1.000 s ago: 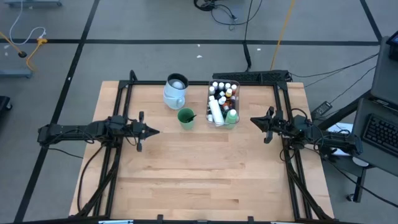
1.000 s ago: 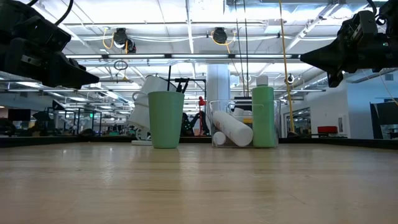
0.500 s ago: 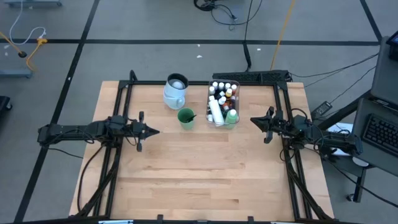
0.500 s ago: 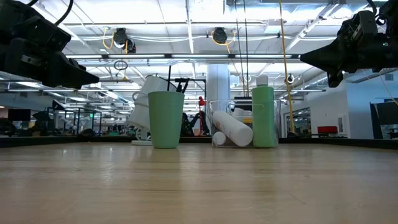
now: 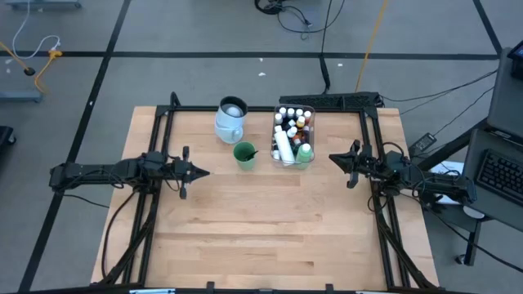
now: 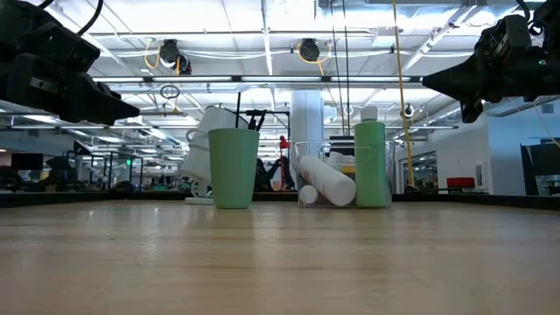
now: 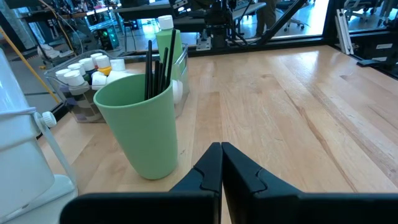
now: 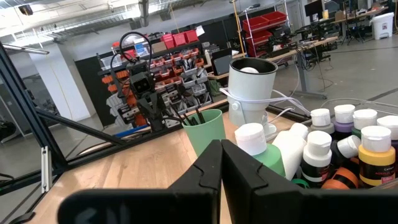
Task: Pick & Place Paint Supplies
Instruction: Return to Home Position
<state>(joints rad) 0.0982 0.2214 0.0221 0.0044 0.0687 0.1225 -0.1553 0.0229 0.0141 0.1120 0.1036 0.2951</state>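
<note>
A green cup (image 5: 244,154) stands on the table's far half with several thin dark brushes (image 7: 158,65) standing in it, leaning on its rim. To its right a clear tub (image 5: 293,136) holds tiny capped paint bottles (image 8: 348,143), a white bottle (image 6: 328,179) lying down and a green bottle (image 6: 370,162) standing upright. My left gripper (image 5: 203,172) hovers shut at mid-left, pointing toward the cup (image 7: 140,127). My right gripper (image 5: 333,158) hovers shut just right of the tub. Both hold nothing.
A pale-blue jug (image 5: 231,118) stands behind and left of the cup. Black frame rails (image 5: 155,139) run along the table's left and right sides. Bare wood (image 5: 261,220) fills the near half of the table.
</note>
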